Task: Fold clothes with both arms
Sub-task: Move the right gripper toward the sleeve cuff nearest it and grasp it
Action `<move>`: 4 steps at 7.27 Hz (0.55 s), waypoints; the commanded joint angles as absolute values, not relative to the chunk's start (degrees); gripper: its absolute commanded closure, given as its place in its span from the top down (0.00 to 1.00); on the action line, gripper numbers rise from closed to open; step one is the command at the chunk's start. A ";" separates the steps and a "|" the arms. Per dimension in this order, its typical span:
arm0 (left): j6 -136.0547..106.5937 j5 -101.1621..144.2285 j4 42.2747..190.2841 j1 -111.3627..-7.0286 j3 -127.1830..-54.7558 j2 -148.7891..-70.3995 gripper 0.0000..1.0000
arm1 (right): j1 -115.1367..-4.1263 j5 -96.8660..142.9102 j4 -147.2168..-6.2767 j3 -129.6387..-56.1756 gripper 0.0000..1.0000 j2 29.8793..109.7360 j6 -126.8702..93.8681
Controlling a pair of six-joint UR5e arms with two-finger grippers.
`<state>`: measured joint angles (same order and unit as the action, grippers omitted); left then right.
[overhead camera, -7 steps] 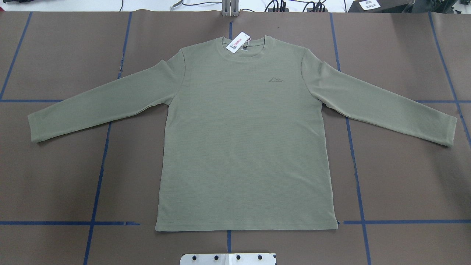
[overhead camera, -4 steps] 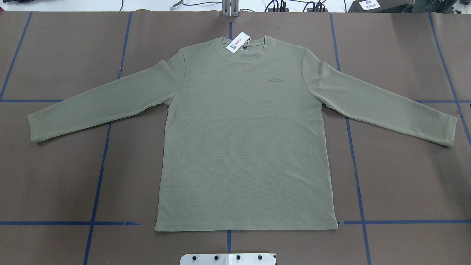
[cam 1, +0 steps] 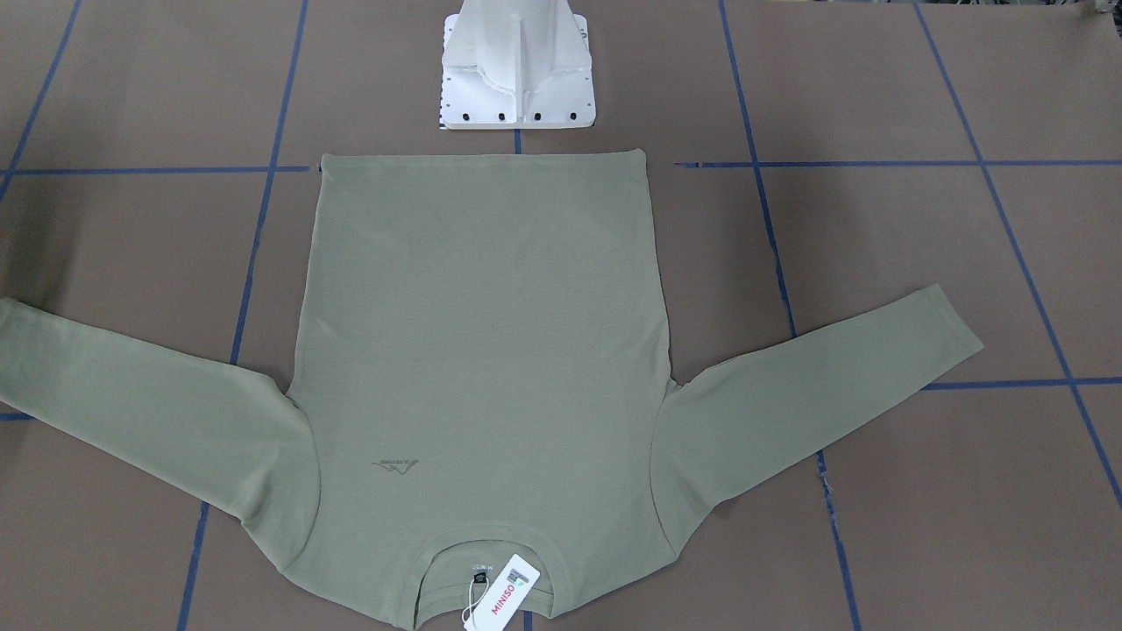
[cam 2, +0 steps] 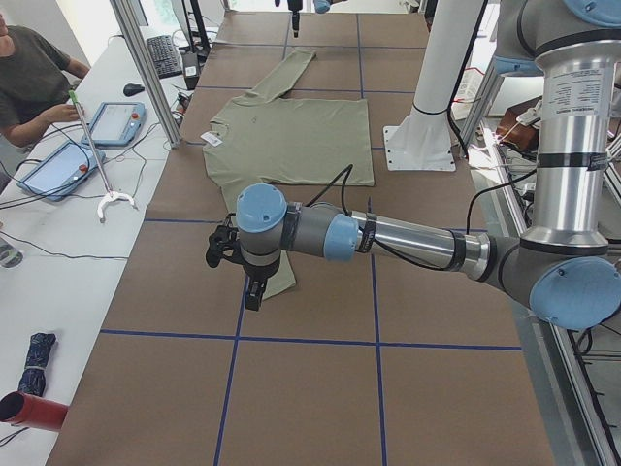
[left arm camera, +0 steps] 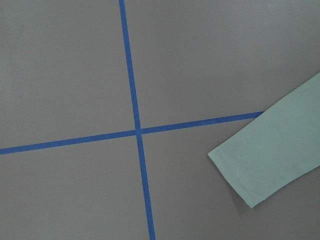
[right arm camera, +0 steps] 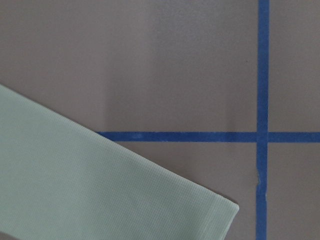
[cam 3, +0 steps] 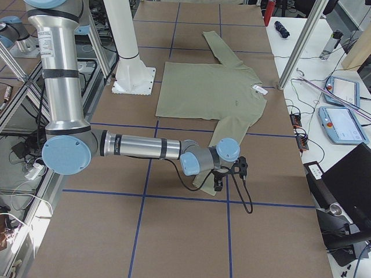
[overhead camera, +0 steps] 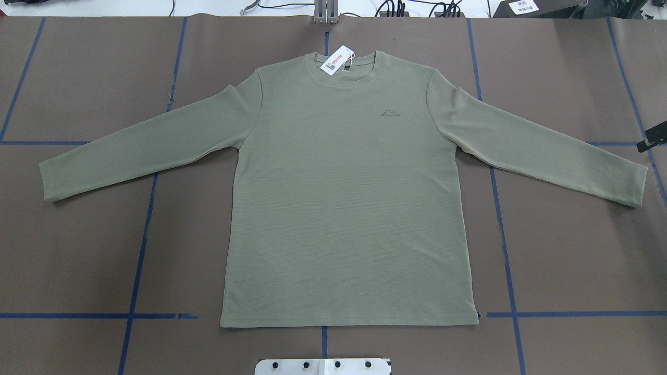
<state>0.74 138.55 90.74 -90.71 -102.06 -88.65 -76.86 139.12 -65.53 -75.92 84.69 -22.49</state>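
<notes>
The olive-green long-sleeved shirt (overhead camera: pixel 346 198) lies flat and face up on the brown table, with both sleeves spread out. Its collar and white MINISO tag (overhead camera: pixel 336 61) point away from the robot. In the exterior left view my left gripper (cam 2: pixel 250 291) hangs above the left sleeve cuff (overhead camera: pixel 52 182), and I cannot tell its jaws. The left wrist view shows that cuff (left arm camera: pixel 265 165) and no fingers. My right gripper (cam 3: pixel 218 184) hangs above the right cuff (overhead camera: pixel 633 185). Only a black part of the right gripper (overhead camera: pixel 651 137) shows overhead, so I cannot tell if it is open.
The white pedestal base (cam 1: pixel 517 70) stands just behind the shirt's hem. Blue tape lines (overhead camera: pixel 140 250) cross the table. An operator (cam 2: pixel 29 68) sits at a side desk with tablets (cam 2: pixel 116 121). Aluminium posts (cam 2: pixel 146 58) stand along the far table edge.
A black part of my right gripper has come into the overhead view at its right edge, near the right cuff. The shirt has not moved.
</notes>
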 commanded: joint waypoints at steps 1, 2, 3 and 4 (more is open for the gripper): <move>0.70 139.66 90.79 -90.70 -102.13 -89.03 1.00 | -75.41 139.04 -53.83 -67.43 0.93 83.23 -32.91; 0.62 139.66 91.14 -90.70 -102.13 -89.12 1.00 | -73.93 138.43 -53.35 -66.89 0.91 83.23 -34.70; 0.62 139.66 91.14 -90.70 -102.13 -89.12 1.00 | -73.83 137.82 -53.44 -66.36 0.89 83.49 -34.89; 0.62 139.66 91.14 -90.70 -102.13 -89.21 1.00 | -73.74 137.64 -53.44 -65.75 0.86 83.50 -34.81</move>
